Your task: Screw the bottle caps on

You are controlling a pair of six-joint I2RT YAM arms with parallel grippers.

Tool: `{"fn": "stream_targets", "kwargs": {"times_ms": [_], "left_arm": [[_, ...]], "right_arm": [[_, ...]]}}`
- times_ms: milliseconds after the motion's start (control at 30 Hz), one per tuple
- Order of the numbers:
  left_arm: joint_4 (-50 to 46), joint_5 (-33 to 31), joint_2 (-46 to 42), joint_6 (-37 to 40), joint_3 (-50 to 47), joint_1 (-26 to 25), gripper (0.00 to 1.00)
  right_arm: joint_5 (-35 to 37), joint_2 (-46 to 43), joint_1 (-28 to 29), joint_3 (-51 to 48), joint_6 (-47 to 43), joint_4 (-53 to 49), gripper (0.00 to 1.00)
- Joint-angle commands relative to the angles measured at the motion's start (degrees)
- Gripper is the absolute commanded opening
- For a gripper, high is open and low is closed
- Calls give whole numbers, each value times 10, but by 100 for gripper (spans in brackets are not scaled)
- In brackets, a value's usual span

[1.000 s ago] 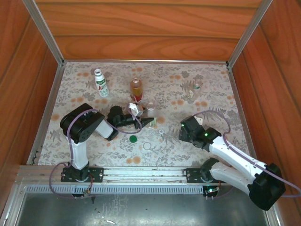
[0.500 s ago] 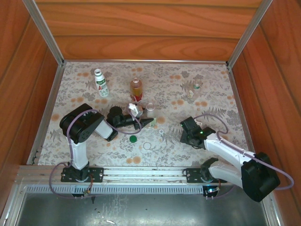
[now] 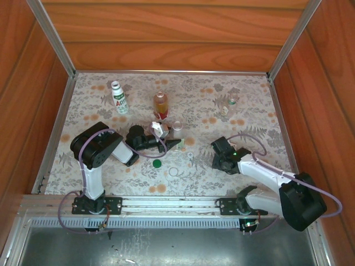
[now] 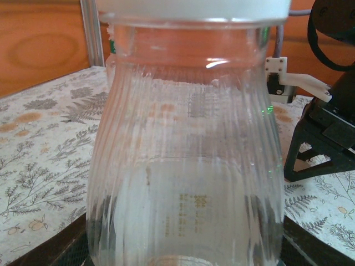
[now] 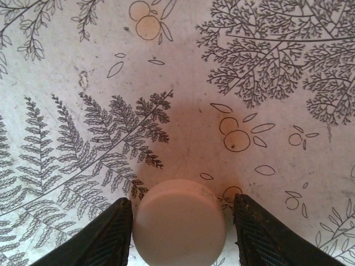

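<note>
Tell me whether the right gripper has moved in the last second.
Yes. The right gripper has moved down towards the table; its fingers flank a white cap.

Four bottles (image 3: 118, 97), one dark green cap (image 3: 157, 163), two robot arms (image 3: 94, 152)

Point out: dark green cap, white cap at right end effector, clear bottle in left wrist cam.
dark green cap (image 3: 157, 163): top external view, top face.
white cap (image 5: 178, 221): right wrist view, top face.
clear bottle (image 4: 186, 166): left wrist view, ribbed wall.
</note>
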Motion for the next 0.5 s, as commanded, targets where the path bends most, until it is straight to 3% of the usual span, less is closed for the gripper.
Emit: {"fn": "stream_targets", "kwargs": {"times_ms": [0, 133, 467], "left_arm": [[5, 11, -11, -9, -7, 5, 60], [5, 15, -10, -15, -4, 4, 60], [5, 18, -8, -17, -2, 5, 60]], "right_arm": [[-9, 16, -6, 17, -13, -15, 51], [-10, 18, -6, 18, -12, -12, 47], [-32, -18, -6, 64, -54, -57, 51]]}}
